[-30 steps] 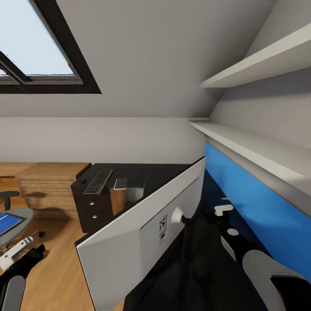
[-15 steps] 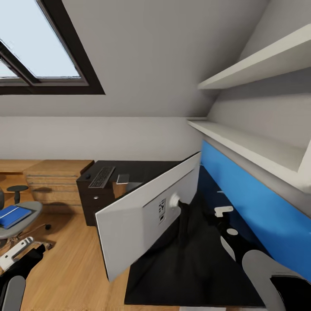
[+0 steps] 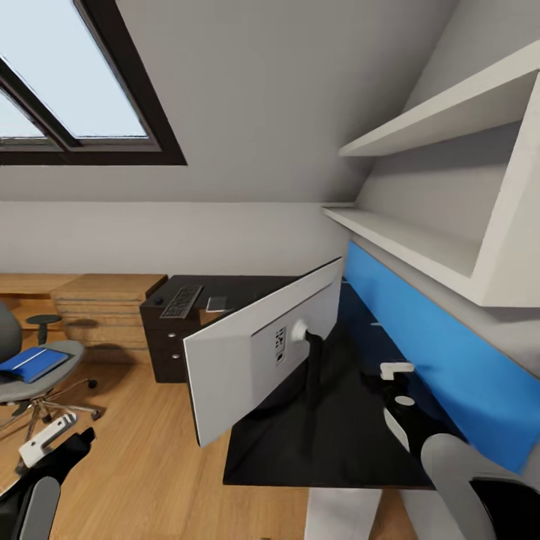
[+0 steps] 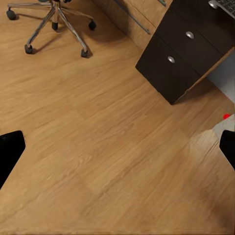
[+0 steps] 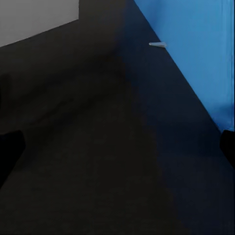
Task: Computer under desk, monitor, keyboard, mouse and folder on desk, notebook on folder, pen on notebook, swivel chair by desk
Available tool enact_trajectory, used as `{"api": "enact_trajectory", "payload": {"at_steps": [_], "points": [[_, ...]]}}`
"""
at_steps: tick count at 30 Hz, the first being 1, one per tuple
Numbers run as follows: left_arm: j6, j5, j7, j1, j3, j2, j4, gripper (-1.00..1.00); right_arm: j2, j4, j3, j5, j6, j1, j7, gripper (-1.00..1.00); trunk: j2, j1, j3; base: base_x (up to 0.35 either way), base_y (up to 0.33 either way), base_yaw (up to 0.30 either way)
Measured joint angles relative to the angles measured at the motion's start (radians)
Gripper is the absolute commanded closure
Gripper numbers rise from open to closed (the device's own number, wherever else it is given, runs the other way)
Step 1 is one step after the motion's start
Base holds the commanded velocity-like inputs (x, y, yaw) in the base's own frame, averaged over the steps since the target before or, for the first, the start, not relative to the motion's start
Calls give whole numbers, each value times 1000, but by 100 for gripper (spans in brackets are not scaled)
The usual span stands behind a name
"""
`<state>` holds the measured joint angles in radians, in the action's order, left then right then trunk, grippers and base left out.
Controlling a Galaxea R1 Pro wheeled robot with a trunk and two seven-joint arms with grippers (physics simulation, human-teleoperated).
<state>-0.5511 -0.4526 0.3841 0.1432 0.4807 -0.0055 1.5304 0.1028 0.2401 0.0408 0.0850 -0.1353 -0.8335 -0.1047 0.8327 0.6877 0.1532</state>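
My left pincer (image 4: 117,147) hangs spread and empty; the flat bright blue folder (image 3: 31,363) on the grey swivel chair (image 3: 30,375) looks light, stiff, best pinched by an edge

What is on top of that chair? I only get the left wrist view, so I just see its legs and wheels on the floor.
Observer: In the head view, a blue folder lies flat on the seat of the swivel chair.
Operator: Where is the screen?
Observer: The monitor stands on the desk, with its white back turned to the head camera.
Operator: Is the notebook up there too?
Observer: Yes, the small grey notebook lies at the desk's far end, beside the keyboard.
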Motion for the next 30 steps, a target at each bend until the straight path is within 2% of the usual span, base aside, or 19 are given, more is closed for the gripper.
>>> {"api": "enact_trajectory", "payload": {"at_steps": [3, 6, 7, 8, 9, 11, 13, 14, 15, 16, 18, 20, 21, 22, 24, 30], "points": [[-8, 2, 1, 0, -8, -1, -39, -100, 0, 2, 49, -6, 7, 0, -24, -100, 0, 0, 0, -48, 0, 0], [-17, 17, 2, 0, -11, 0, -117, -100, -3, -1, 71, -9, 8, 0, -40, -100, 0, 0, 0, -17, 0, 0], [-19, 39, 2, 0, -12, 0, -170, -100, -13, -2, 77, -9, 7, 0, -44, -100, 0, 0, 0, -6, 0, 0], [-17, 94, 2, 0, -14, 0, -256, -100, -35, -3, 81, -8, 5, 0, -48, -100, 0, 0, 0, -5, 0, 0], [-15, 120, 2, 0, -16, -1, -290, -100, -45, -3, 83, -7, 4, 0, -50, -100, 0, 0, 0, -3, 0, 0], [-6, 223, -5, 0, -28, -4, -386, -100, -72, -4, 86, -7, -6, 1, -52, -100, 0, 0, 0, -2, 0, 0], [16, 286, -28, 0, -33, -4, -447, -100, -90, -5, 87, -8, -22, 6, -54, -100, 0, 0, 0, 0, 0, 0], [43, 314, -55, 0, -35, -4, -487, -100, -104, -5, 88, -7, -41, 12, -59, -100, 0, 0, 0, 0, 0, 0], [62, 326, -71, 0, -36, -4, -509, -100, -110, -6, 87, -7, -52, 15, -63, -100, 0, 0, 0, 0, 0, 0], [111, 345, -100, 1, -38, -2, -555, -100, -123, -6, 88, -7, -77, 22, -77, -100, 0, 0, 0, 0, 0, 0], [248, 392, -141, 0, -44, 0, -658, -100, -142, -6, 88, -8, -120, 38, -119, -100, 0, 0, 0, 0, 0, 0], [386, 462, -158, 0, -51, 0, -743, -100, -154, -2, 88, -9, -142, 48, -163, -100, 0, 0, 0, 0, 0, 0], [466, 511, -165, 0, -53, -1, -779, -100, -158, 0, 89, -10, -153, 52, -185, -100, 0, 0, 0, 0, 0, 0], [501, 533, -167, 0, -55, -2, -794, -100, -159, 2, 89, -10, -161, 53, -197, -100, 0, 0, 0, 0, 0, 0], [529, 552, -169, 0, -56, -2, -806, -100, -161, 4, 89, -11, -171, 55, -210, -100, 0, 0, 0, 0, 0, 0], [552, 568, -171, 0, -57, -3, -817, -100, -163, 6, 90, -14, -181, 56, -225, -100, 0, 0, 0, 0, 0, 0]]}}
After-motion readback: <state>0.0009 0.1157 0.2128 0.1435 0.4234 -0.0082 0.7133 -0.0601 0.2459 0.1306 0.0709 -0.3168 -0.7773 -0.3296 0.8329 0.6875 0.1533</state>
